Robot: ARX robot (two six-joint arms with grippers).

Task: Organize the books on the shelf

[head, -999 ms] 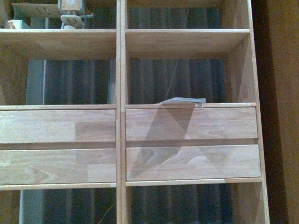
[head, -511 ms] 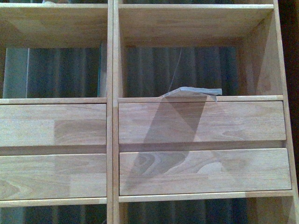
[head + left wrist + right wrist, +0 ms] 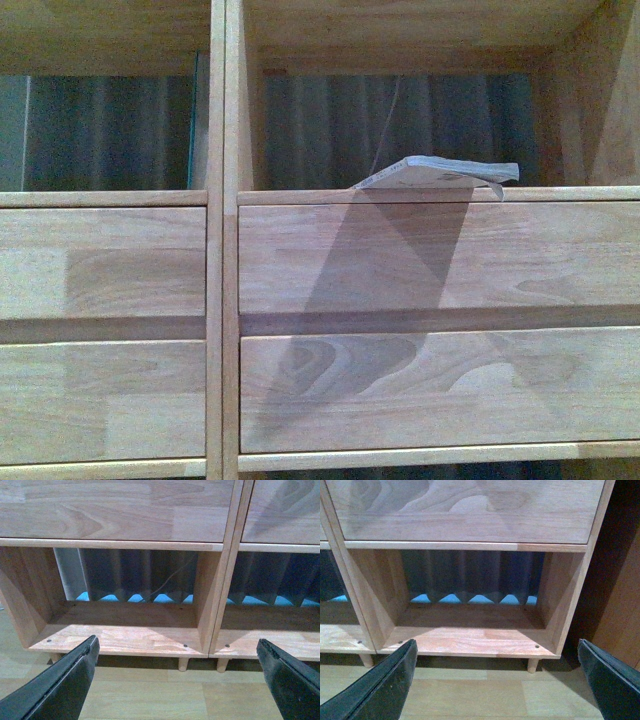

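The paperback lay flat in the right column of the shelf, in the open compartment directly above the upper drawer front. Its long axis ran side to side along the front lip of that board. The near edge sat at the lip, and the right-hand corner drooped a little over it. Which edge was the spine could not be told.

Neither arm showed in the front view. The right gripper had its jaws spread wide with nothing between them, and it faced the bottom right compartment, just above the floor. The left gripper was equally wide apart and empty, and it faced the bottom left compartment, beside the peg legs.

The book therefore lay well above both grippers, past two drawer fronts. The right arm shared its column and looked the nearer. A reach would probably go almost straight up, then in across the book's long edge.
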